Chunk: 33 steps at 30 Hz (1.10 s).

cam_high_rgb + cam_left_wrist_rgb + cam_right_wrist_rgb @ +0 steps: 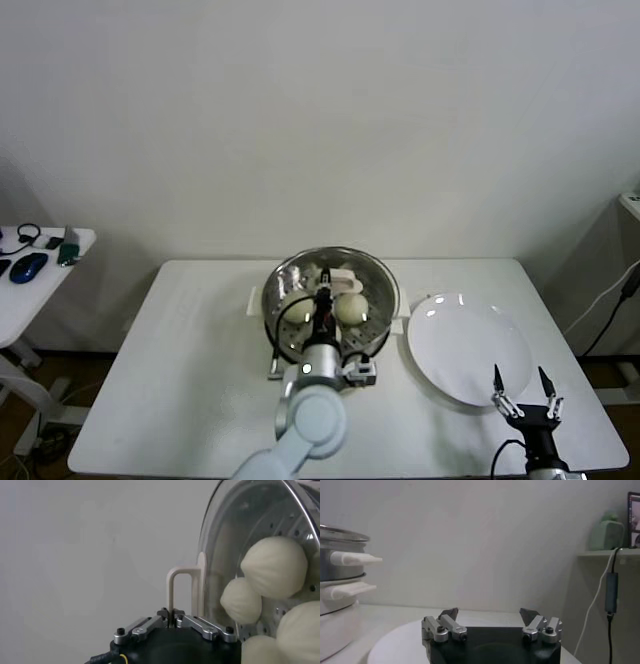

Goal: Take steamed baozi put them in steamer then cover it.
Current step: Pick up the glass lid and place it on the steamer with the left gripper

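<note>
Head view | white table (190,370) – plain wall | left gripper (173,615) pinching cover (212,565) | right gripper (521,385) spread

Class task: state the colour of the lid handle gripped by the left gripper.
Cream-white. The cover's handle shows best in the left wrist view, pinched by the left gripper.

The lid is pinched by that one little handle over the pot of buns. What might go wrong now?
1. The left gripper holds the cover only by its thin handle; the glass might swing or slip.
2. If the cover comes down off-centre, its rim may catch the steamer edge.
3. The baozi sit high and close to the glass; one might get pressed.
</note>
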Each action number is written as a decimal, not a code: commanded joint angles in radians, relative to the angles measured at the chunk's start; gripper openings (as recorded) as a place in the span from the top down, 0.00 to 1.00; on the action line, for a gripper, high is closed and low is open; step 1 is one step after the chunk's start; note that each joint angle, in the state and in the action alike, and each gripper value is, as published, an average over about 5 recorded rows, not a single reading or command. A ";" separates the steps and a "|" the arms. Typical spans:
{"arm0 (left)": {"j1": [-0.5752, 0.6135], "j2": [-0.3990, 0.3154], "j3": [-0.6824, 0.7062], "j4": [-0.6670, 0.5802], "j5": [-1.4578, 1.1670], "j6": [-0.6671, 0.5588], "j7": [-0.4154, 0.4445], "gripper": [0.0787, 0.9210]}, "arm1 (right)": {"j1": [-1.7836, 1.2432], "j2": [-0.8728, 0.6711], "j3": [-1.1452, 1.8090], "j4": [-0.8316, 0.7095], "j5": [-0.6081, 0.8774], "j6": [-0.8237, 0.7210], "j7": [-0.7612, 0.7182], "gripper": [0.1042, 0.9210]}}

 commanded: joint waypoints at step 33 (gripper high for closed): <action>0.011 0.043 -0.002 -0.058 -0.200 0.017 -0.077 0.78 | 0.007 0.003 0.002 0.010 0.000 -0.008 -0.021 0.12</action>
